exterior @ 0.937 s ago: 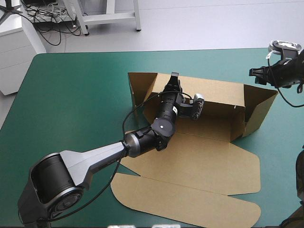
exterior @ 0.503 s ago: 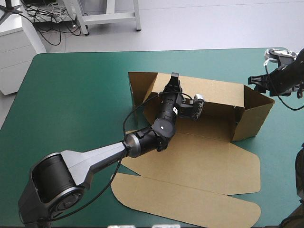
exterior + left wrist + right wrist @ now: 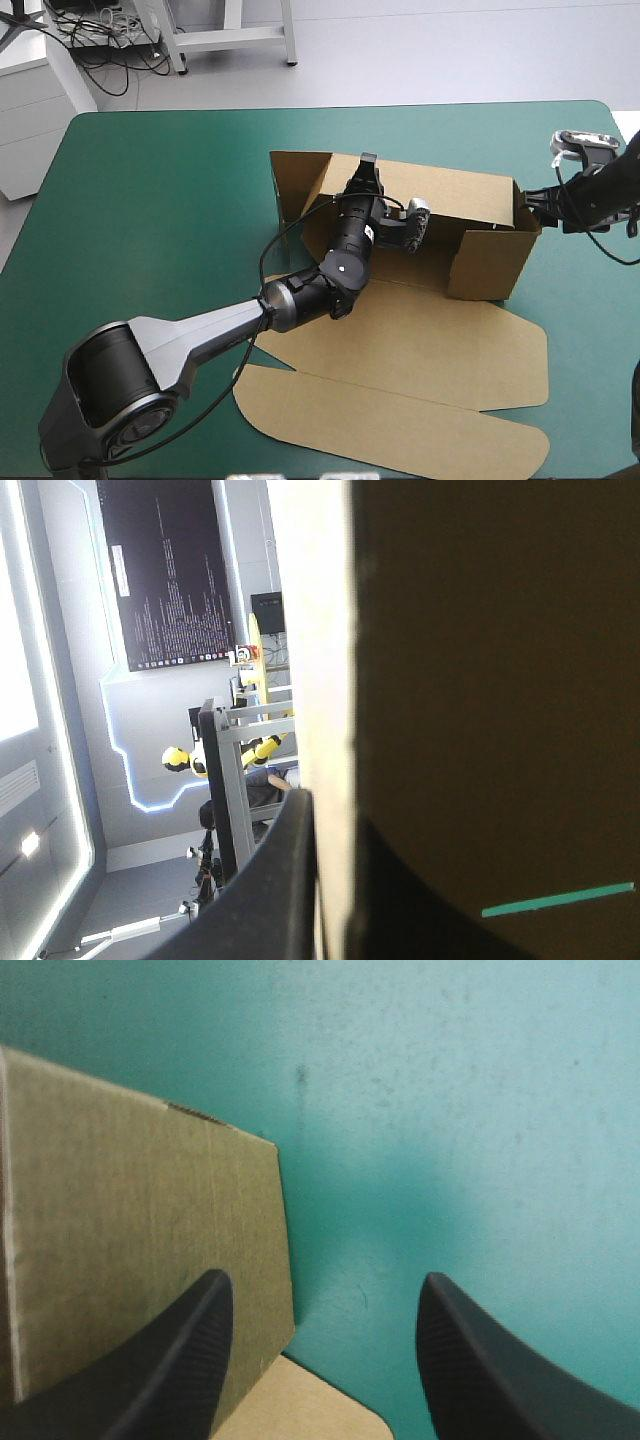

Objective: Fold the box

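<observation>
Left gripper (image 3: 367, 163) is clenched on the box (image 3: 420, 335), pinching the top edge of the back wall (image 3: 455, 195) just above the middle of the high view. In its wrist view one black finger (image 3: 275, 895) lies against the pale cut edge of the board, and the brown sheet fills everything on the far side of that edge (the other finger I cannot make out). The right gripper (image 3: 532, 200) is released. It sits at the right of the high view, just outside the box's right end wall (image 3: 490, 265), which stands upright and is turned in across the end of the tray. Whether a finger touches it I cannot tell. In the right wrist view its two fingers (image 3: 175, 1360) stand wide apart, with the brown wall's corner ahead of one and bare teal-green cover (image 3: 450, 1110) ahead of the other. The box sits right of centre in the high view. Its back wall and left end wall (image 3: 295, 180) are raised, while the base and front flaps (image 3: 400, 425) lie flat toward the lower edge of the frame.
</observation>
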Robot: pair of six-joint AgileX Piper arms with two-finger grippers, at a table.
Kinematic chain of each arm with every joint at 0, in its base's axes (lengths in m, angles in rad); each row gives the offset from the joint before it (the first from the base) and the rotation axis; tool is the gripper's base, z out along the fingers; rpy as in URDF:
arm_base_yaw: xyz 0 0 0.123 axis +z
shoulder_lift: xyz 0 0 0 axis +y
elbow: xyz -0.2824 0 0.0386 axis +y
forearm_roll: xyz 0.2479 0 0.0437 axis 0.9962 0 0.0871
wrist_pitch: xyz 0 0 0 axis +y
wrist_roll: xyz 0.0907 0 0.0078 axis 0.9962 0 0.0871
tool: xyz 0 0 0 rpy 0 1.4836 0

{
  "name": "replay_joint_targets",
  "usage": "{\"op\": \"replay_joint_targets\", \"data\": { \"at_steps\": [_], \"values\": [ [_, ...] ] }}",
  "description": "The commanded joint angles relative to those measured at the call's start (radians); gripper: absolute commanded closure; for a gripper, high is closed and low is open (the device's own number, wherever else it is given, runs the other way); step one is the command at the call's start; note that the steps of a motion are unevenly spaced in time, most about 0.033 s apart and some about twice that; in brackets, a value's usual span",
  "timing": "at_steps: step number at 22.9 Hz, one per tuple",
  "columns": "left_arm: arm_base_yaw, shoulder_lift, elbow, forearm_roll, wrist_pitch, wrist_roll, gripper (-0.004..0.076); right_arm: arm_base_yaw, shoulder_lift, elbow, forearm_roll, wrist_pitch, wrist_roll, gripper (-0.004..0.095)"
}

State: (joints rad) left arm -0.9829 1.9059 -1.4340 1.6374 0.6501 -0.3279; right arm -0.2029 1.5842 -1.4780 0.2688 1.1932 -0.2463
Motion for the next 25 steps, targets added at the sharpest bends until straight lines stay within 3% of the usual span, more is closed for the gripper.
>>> {"op": "replay_joint_targets", "data": {
  "at_steps": [1, 6, 14, 19, 25],
  "values": [
    [-0.008, -0.033, -0.007, -0.033, 0.005, -0.011, 0.0734, -0.007, -0.12, 0.071, 0.069, -0.098, -0.045, 0.04],
    [-0.008, -0.033, -0.007, -0.033, 0.003, -0.011, 0.0734, -0.007, -0.217, 0.205, 0.159, -0.197, -0.157, 0.04],
    [-0.008, -0.033, -0.007, -0.033, 0.002, -0.012, 0.0734, -0.007, -0.322, 0.404, 0.219, -0.254, -0.304, 0.04],
    [-0.008, -0.033, -0.007, -0.033, 0.002, -0.012, 0.0734, -0.007, -0.322, 0.465, 0.375, -0.283, -0.492, 0.04],
    [-0.008, -0.033, -0.007, -0.033, 0.002, -0.012, 0.0734, -0.007, -0.322, 0.512, 0.526, -0.439, -0.58, 0.04]
  ]
}}
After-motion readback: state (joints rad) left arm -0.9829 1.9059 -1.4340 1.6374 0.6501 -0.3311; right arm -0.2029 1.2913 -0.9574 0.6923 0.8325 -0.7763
